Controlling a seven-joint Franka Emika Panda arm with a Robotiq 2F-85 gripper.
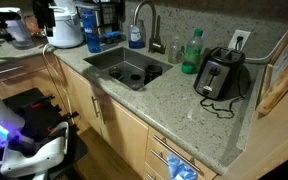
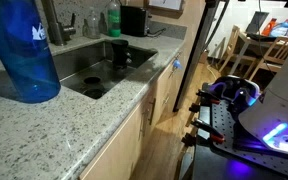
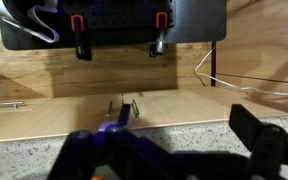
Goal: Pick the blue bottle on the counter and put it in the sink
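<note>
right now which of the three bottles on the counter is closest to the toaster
The green bottle, between the faucet and the toaster. The other two are blue: the tall blue bottle by the white cooker, the shorter one behind the sink.

Dim, warm indoor light; wrist view's foreground blurred, purple glow.

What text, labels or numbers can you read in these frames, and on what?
Nothing is legible in any view.
Blue bottle: there is a white mark on its side, too blurred to read.
Toaster: there is a pale patch on its front, too small and blurred to read.
</note>
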